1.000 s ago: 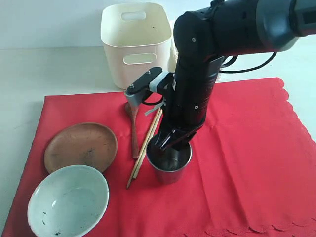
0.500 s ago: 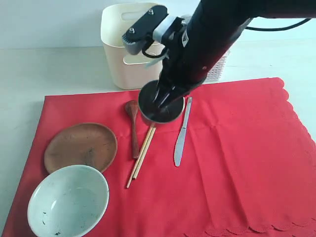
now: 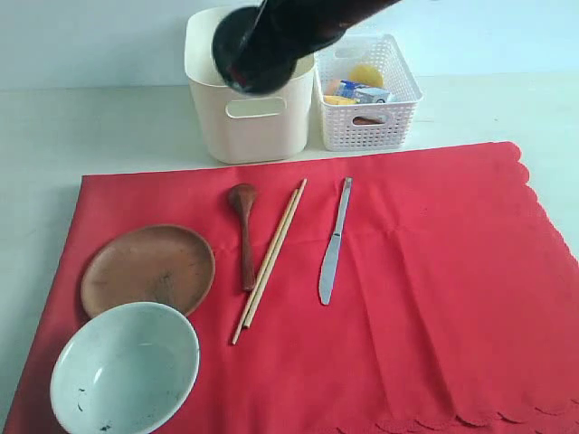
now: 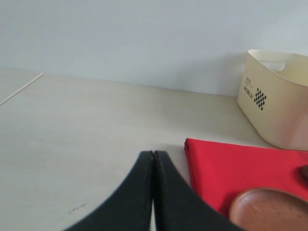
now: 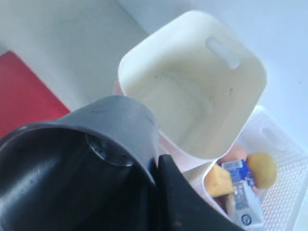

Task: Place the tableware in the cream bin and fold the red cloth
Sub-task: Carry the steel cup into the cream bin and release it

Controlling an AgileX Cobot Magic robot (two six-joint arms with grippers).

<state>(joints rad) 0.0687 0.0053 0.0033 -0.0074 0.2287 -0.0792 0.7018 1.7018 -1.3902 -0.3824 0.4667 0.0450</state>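
Note:
My right gripper (image 5: 158, 161) is shut on the rim of the steel cup (image 5: 82, 163), one finger inside and one outside. It holds the cup (image 3: 256, 52) in the air over the open cream bin (image 3: 258, 127), which shows nothing inside (image 5: 192, 110). The red cloth (image 3: 434, 298) lies flat. On it are a brown plate (image 3: 147, 268), a pale bowl (image 3: 125, 369), a dark spoon (image 3: 245, 237), chopsticks (image 3: 270, 262) and a steel knife (image 3: 333, 242). My left gripper (image 4: 153, 154) is shut and empty above the bare table, left of the cloth's corner (image 4: 226, 168).
A white lattice basket (image 3: 366, 99) with food items and a milk carton (image 5: 243, 192) stands right beside the cream bin. The right arm enters from the top of the exterior view. Pale tabletop (image 3: 99, 127) surrounds the cloth.
My right gripper lifted the steel cup off the cloth and carried it up and back to above the cream bin. The knife that lay behind the arm is now in view.

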